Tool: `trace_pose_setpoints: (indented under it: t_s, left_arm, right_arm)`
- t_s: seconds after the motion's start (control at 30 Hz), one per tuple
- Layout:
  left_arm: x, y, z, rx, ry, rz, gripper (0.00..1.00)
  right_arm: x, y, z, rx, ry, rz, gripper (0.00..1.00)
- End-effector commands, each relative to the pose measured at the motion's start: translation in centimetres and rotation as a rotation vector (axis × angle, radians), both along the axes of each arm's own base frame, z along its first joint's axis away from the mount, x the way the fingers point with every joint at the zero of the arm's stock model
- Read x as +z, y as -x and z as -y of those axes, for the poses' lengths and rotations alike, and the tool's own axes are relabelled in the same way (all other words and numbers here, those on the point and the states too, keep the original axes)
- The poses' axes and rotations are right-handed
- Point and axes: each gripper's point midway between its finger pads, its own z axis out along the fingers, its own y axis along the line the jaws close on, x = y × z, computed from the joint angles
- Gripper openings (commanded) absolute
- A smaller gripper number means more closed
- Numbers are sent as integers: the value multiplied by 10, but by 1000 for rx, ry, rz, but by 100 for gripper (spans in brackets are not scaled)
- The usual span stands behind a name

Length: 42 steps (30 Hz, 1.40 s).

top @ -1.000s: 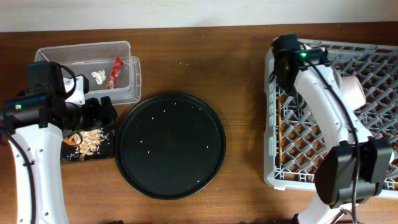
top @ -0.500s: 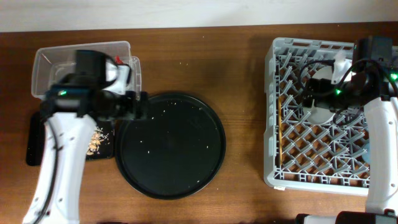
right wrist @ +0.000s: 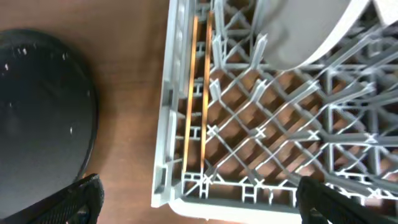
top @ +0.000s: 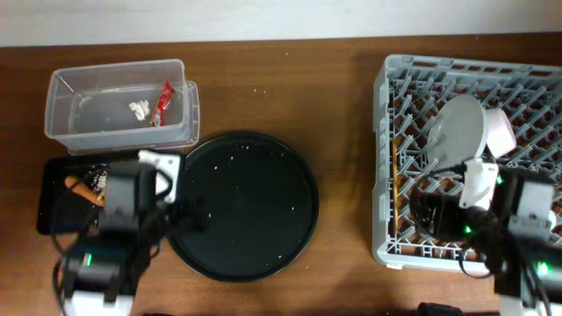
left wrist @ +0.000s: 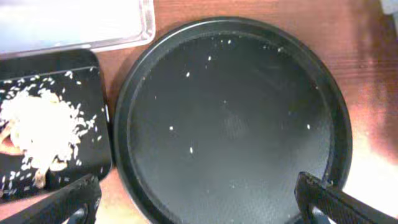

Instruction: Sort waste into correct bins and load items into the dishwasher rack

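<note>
On the tabletop point(top: 342, 105), far left, the clear tub point(top: 116, 69) is holding the red wrapper point(top: 162, 101) and the white paper scrap point(top: 138, 109), lying just beside each other. Just in front of the tub, the black rectangular tray point(top: 54, 209) is carrying the carrot point(top: 81, 186) and the heap of food scraps point(left wrist: 43, 127); stray grains are lying scattered around the heap. The round black tray point(top: 255, 202) is sitting beside both bins, dotted with a few crumbs and otherwise bare.

The left arm point(top: 123, 206) is hanging over the seam between the rectangular tray and the round tray. The left claw point(left wrist: 198, 186) is spread wide and gripping nothing; both finger tips are showing at the bottom corners of the left wrist view.

At the right, the dishwasher rack point(top: 383, 211) is holding the plate point(top: 457, 132), standing tilted among the pegs, with the bowl point(top: 499, 132) touching its right edge. The chopsticks point(right wrist: 191, 93) are lying side by side along the rack's left column, parallel to its wall.

The right arm point(top: 492, 215) is hovering over the rack's near edge. The right claw point(right wrist: 196, 193) is likewise released, fingers far apart, nothing between them.
</note>
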Motion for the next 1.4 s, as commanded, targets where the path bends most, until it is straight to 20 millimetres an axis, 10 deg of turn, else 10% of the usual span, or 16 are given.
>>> trace_pose_setpoints:
  t_s: [0.0,0.37,0.5,0.9,1.03,1.37]
  left_arm:
    - [16,19,-4,15,19,116,99]
    - [24,26,-5,15,24,153,99]
    - [24,26,-5,15,24,153,99]
    - [24,26,-5,15,24,153,99]
    - [24,26,-5,15,24,153,99]
    - [24,26,-5,15,24,153,99]
  right_arm:
    - [4,5,3,-21,24,28,98]
    - [1,3,4,-13,49,11,98]
    - [33,-10,-22,106,138,386,98]
    - [4,-27,-20,25,145,1075,98]
    - [-62,-33,-16,26,160,864,98]
    - [-61,-33,-17,29,159,866,98]
